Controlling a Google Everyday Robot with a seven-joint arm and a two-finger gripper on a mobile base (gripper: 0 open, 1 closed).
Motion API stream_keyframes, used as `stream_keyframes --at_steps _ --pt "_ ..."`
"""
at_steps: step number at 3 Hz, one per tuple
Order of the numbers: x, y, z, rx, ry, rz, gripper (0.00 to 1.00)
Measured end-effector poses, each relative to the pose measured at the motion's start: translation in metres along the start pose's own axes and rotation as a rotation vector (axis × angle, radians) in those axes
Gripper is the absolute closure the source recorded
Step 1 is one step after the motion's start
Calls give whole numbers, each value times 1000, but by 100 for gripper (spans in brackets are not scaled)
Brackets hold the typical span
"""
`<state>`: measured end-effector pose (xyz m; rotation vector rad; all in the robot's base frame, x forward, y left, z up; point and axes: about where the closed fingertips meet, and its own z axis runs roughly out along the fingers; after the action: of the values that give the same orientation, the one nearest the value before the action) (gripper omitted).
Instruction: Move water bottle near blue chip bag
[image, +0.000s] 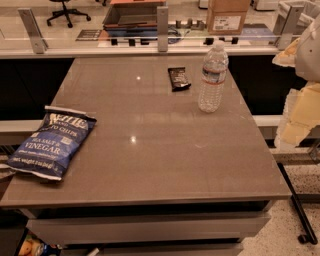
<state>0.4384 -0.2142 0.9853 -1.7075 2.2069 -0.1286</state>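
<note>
The water bottle (213, 76) is clear ribbed plastic with a white cap and a thin white-and-red label band. It stands upright at the back right of the brown table (150, 150). The blue chip bag (50, 142) lies flat at the table's front left edge, lettered "Sea Salt & Vinegar". The bottle and the bag are far apart. My gripper (295, 122) shows as white and pale yellow parts at the right edge of the view, off the table's right side, to the right of the bottle and apart from it.
A small black snack wrapper (178, 78) lies just left of the bottle. A glass partition with metal posts (162, 27) runs behind the table. A cardboard box (227, 16) stands beyond it. A black stand base (300, 210) crosses the floor at the right.
</note>
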Motion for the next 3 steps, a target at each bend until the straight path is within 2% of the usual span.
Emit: stream_keyframes --at_steps 2,3 --pt "0 -5 -1 14 -20 16 0" --pt "-3 -23 8 35 -122 72 0"
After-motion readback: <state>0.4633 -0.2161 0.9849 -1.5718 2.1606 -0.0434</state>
